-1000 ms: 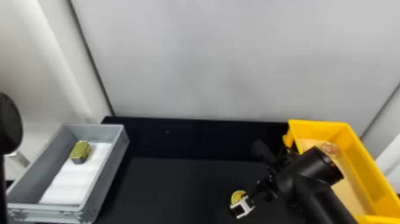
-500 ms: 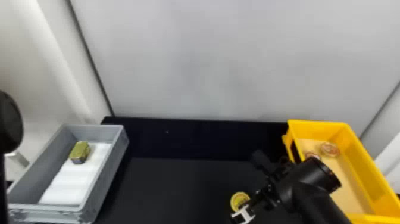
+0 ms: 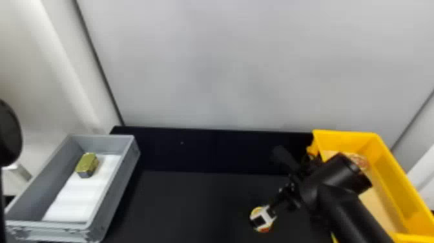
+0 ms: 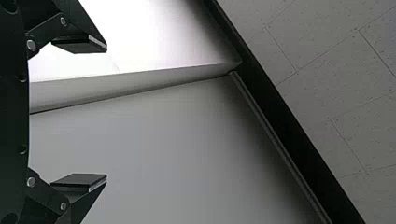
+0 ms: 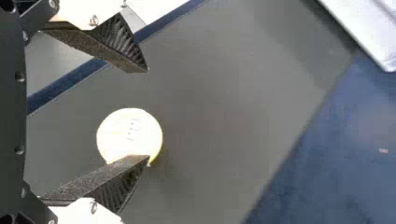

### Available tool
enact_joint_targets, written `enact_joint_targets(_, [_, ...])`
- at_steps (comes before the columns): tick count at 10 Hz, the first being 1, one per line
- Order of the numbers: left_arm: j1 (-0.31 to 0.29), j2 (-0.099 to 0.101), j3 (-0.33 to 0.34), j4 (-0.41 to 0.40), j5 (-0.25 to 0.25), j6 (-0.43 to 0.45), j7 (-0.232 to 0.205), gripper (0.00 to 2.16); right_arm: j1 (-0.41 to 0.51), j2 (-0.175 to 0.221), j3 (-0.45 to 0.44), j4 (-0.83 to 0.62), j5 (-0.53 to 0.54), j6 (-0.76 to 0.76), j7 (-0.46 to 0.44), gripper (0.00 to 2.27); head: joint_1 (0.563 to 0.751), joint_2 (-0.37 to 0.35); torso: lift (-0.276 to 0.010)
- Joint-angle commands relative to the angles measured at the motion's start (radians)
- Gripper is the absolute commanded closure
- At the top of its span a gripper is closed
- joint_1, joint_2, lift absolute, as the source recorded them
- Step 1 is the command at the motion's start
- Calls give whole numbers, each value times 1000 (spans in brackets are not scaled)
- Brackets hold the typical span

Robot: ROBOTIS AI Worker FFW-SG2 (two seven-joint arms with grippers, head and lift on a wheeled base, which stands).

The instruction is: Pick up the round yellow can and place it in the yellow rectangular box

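Having shifted with right tool (image 5: 148,113) spread and empty over the round yellow can (image 5: 130,133), on the desk (image 3: 193,206) well in from its far edge, left of the yellow rectangular box (image 3: 390,181), seems nearer grasping, though probably needing centring before closing.

The round yellow can (image 5: 128,130) sits on the dark tabletop (image 3: 193,200), at the left of the yellow rectangular box (image 3: 347,140) and apart from it. Its round face looks upward and has small dark marks; in the right wrist view this face is almost white, with yellow at the edge. The can is partly hidden. The box is open at the top, with a pale tan bottom, and it is also partly hidden.
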Motion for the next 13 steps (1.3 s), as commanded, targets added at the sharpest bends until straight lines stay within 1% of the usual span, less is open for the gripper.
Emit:
enact_joint_targets(1, [4, 0, 2, 0, 0, 2, 0, 274, -11, -15, 19, -181, 52, 121, 55, 145, 663, 54, -10])
enact_joint_targets(2, [2, -1, 2, -2, 1, 2, 0, 274, -17, -18, 20, -199, 52, 119, 52, 134, 663, 54, -10])
enact_joint_targets(4, [-5, 0, -1, 0, 1, 1, 0, 274, -8, -21, 37, -187, 63, 67, 44, 136, 663, 54, -10])
enact_joint_targets(7, [-7, -3, -4, 0, 1, -6, 3, 274, 12, -14, 28, -158, 72, -10, 14, 140, 663, 54, -10])
enact_joint_targets(8, [-7, -8, -4, 1, 0, -7, 3, 274, 13, -14, 24, -141, 61, -37, -3, 145, 663, 54, -10])
enact_joint_targets(13, [-7, -17, -5, 7, 0, -22, 3, 274, 26, -9, 17, -48, -5, -139, -118, 147, 663, 54, -10])
